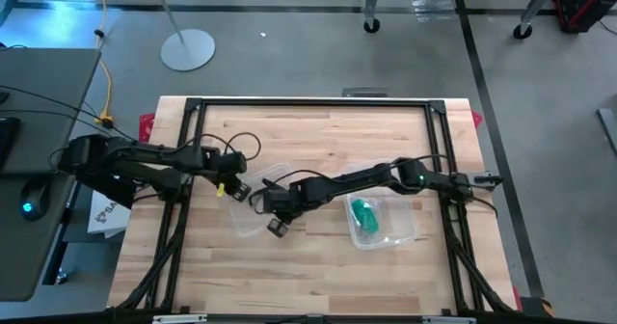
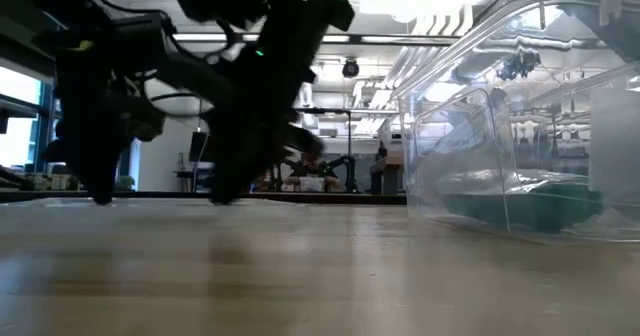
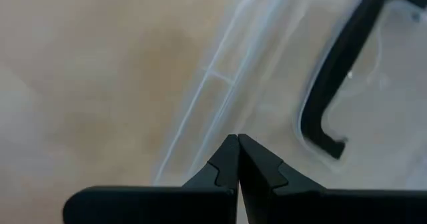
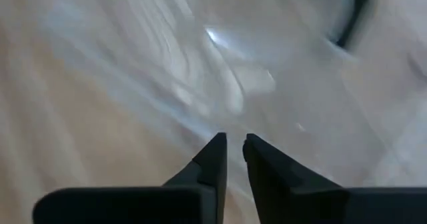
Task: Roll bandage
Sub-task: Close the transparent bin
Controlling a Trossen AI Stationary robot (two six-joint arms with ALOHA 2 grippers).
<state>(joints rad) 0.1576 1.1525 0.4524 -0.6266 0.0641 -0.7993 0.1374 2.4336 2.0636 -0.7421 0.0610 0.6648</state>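
Note:
The green bandage (image 1: 364, 216) lies inside a clear plastic box (image 1: 395, 233) on the table's right half; the low view shows the bandage (image 2: 540, 204) on the box's floor. The box's clear lid (image 1: 249, 216), with a black handle (image 3: 333, 84), lies flat at the table's middle. My left gripper (image 1: 231, 186) points down at the lid's left rim, and its fingers (image 3: 237, 144) are shut. My right gripper (image 1: 263, 202) points down over the lid. Its tips (image 4: 235, 144) stand a narrow gap apart, with nothing plain between them. My left gripper stands with its shut tips at the clear lid's rim (image 3: 213, 84), coming from above; I cannot tell whether they touch it. My right gripper hangs over the lid's clear face (image 4: 233, 91), pointing steeply down; whether its tips touch the plastic I cannot tell.
A black frame (image 1: 308, 103) runs round the wooden table's (image 1: 318, 276) far edge and sides. Bare wood lies toward the near edge. In the low view the box's tall clear wall (image 2: 480, 126) fills the right side.

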